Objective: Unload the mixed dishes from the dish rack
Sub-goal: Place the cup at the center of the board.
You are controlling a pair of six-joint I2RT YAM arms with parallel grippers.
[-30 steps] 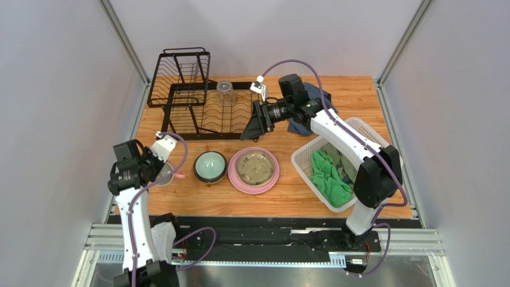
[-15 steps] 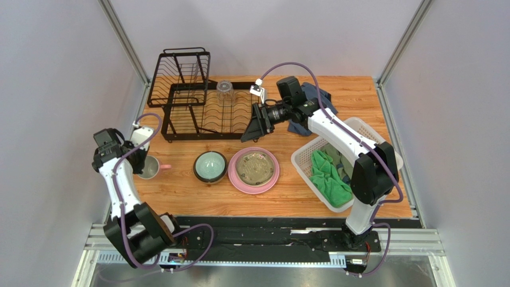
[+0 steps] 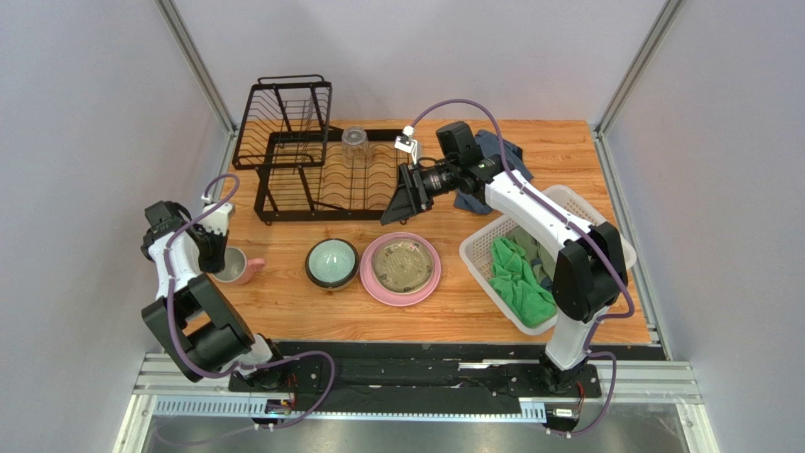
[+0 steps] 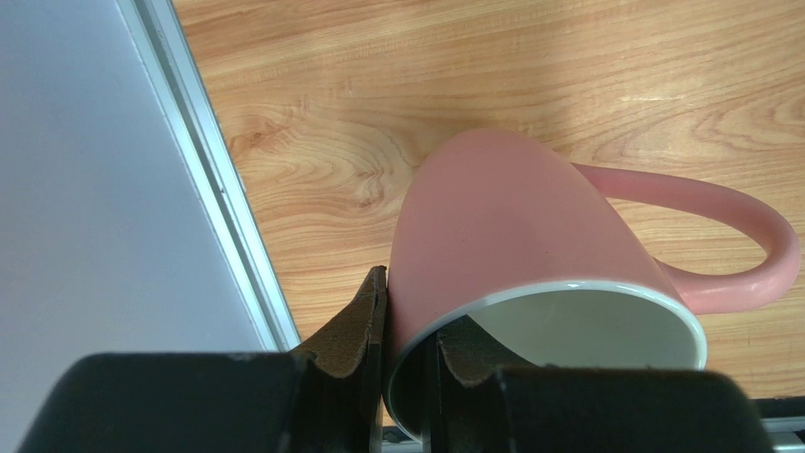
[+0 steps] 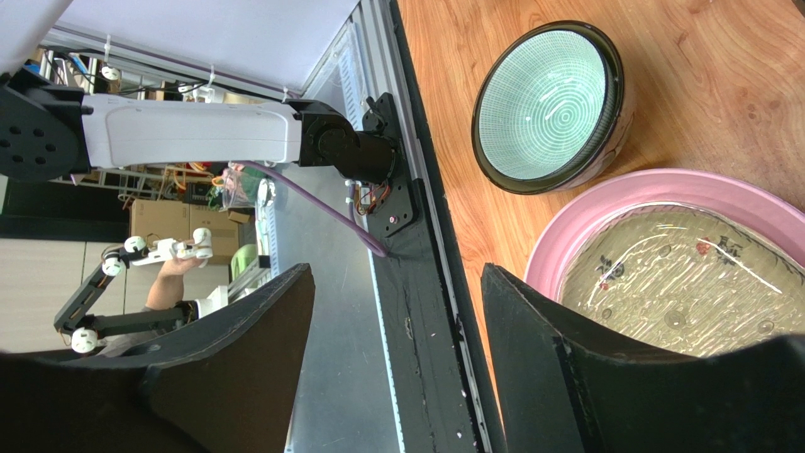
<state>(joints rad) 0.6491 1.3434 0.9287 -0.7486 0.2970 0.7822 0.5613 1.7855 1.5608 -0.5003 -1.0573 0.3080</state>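
Observation:
My left gripper (image 3: pixel 221 253) is shut on the rim of the pink mug (image 3: pixel 238 268) at the table's left edge. In the left wrist view the mug (image 4: pixel 510 217) is tilted, with one finger (image 4: pixel 364 316) outside its wall and one inside. My right gripper (image 3: pixel 395 206) is open and empty beside the black dish rack (image 3: pixel 274 200). A clear glass tumbler (image 3: pixel 354 146) stands on the rack. The pale teal bowl (image 3: pixel 332 262) and the pink plate (image 3: pixel 375 276), with a tan-olive dish (image 3: pixel 402 263) on it, sit on the table. Both also show in the right wrist view: the bowl (image 5: pixel 553 104) and the plate (image 5: pixel 661 189).
A white lattice basket (image 3: pixel 578 202) with green cloth (image 3: pixel 520 276) stands at the right. A dark blue cloth (image 3: pixel 493 149) lies behind the right arm. A metal rail (image 4: pixel 203 160) and the grey wall run close to the left of the mug.
My left arm has swung left and down with the mug toward the table's left edge. The right arm has barely moved.

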